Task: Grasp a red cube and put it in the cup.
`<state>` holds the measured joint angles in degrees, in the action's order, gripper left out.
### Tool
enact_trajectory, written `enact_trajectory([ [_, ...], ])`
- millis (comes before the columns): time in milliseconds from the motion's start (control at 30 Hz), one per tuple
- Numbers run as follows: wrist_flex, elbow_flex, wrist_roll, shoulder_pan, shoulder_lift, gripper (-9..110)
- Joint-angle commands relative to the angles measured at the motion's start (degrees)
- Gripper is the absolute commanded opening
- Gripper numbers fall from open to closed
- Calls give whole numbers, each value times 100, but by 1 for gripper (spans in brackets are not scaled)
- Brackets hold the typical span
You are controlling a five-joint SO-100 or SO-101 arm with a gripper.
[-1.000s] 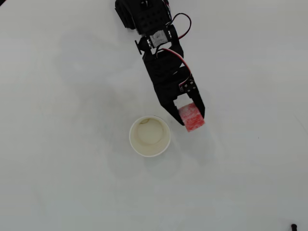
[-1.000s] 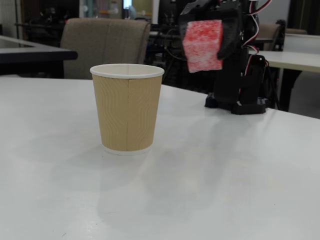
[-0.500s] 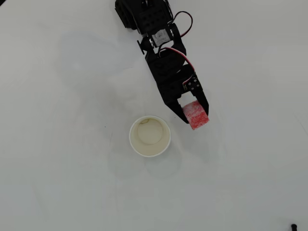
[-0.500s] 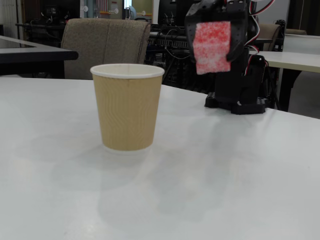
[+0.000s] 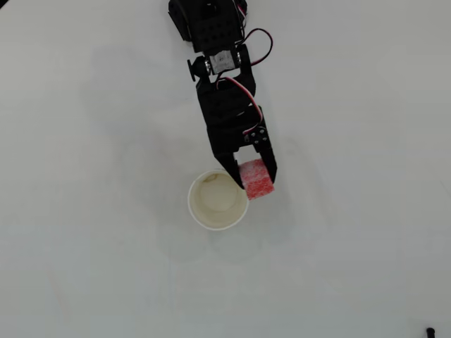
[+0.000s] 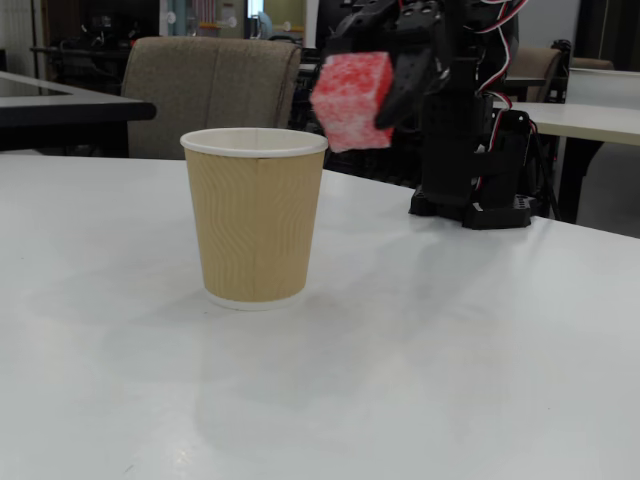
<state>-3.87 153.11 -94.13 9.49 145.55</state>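
My gripper (image 5: 256,177) (image 6: 355,98) is shut on the red cube (image 5: 256,179) (image 6: 351,101), a speckled red-pink block held in the air. In the overhead view the cube hangs just off the right edge of the cup's rim. The cup (image 5: 218,200) (image 6: 255,214) stands upright on the white table; it is tan and ribbed outside with a white rim and a cream inside. In the fixed view the cube sits above rim height, at the cup's upper right. The cup holds nothing.
The arm's black base (image 6: 470,205) (image 5: 208,21) stands at the far side of the white table (image 5: 84,267). Chairs (image 6: 210,95) and other tables stand behind it. A small dark speck (image 5: 429,331) lies at the overhead view's lower right corner.
The arm has swung the held cube toward the cup, from well right of it to right beside its rim. The cup has not moved.
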Motion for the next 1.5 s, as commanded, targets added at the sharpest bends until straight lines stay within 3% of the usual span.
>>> enact_trajectory([
  [0, 70, -703, 53, -246, 88, 9],
  [800, 9, -527, 44, -1002, 483, 9],
  [1467, -703, -1978, 53, -1090, -1116, 9],
])
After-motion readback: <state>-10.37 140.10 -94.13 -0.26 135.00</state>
